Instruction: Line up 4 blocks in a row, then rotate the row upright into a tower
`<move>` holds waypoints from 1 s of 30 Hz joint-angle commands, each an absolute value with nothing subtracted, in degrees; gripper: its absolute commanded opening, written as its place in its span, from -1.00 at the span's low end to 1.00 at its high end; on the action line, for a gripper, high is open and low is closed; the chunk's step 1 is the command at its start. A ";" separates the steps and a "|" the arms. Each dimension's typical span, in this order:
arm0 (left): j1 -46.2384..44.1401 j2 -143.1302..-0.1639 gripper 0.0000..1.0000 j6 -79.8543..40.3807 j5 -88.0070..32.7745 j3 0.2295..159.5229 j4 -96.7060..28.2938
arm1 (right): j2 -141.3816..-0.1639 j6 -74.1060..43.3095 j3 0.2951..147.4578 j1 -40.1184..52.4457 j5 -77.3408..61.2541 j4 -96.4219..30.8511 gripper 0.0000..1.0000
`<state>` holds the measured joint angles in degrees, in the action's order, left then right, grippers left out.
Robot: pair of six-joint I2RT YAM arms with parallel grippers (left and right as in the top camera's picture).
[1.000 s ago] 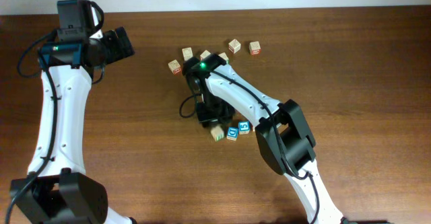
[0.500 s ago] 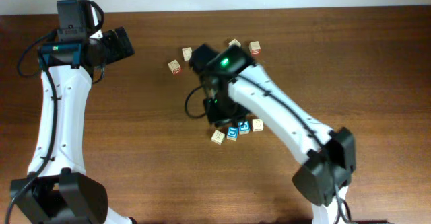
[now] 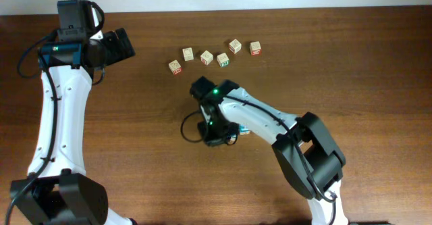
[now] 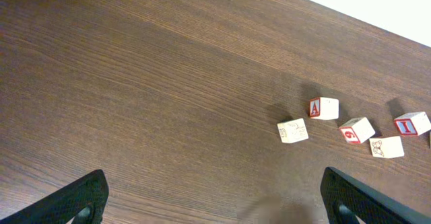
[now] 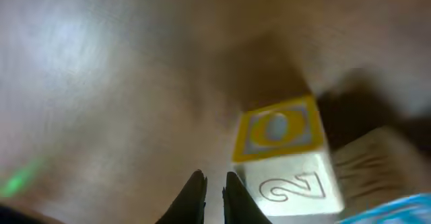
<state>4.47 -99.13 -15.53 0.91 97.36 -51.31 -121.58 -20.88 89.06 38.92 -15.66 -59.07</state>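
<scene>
In the right wrist view a pale block (image 5: 286,158) with a yellow face and an outlined 2 lies on the table. My right gripper (image 5: 214,183) is shut just left of it, with nothing between the fingers. A second pale block (image 5: 377,162) and the corner of a blue block (image 5: 404,210) lie to its right. From overhead the right gripper (image 3: 217,137) covers the group; only a blue-and-white bit of a block (image 3: 243,129) peeks out. My left gripper (image 3: 120,44) hangs open at the far left, away from the blocks.
Six similar wooden cubes with red or green print form a loose row (image 3: 206,57) at the back of the table. The left wrist view shows several of them, such as the A cube (image 4: 324,107). The right arm's forearm (image 3: 270,120) stretches over the table's middle.
The right gripper swung off the back row and came down toward the front onto the four-block group, closing its fingers. The back row is uncovered now. The left arm has not moved.
</scene>
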 commanded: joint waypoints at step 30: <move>4.49 -99.55 0.98 -16.05 0.86 98.39 -55.44 | -118.39 -15.42 87.57 34.37 -0.86 -63.88 -0.83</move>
<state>4.47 -99.13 -15.53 0.89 97.36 -55.31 -119.20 -16.47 87.83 34.54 -1.43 -63.79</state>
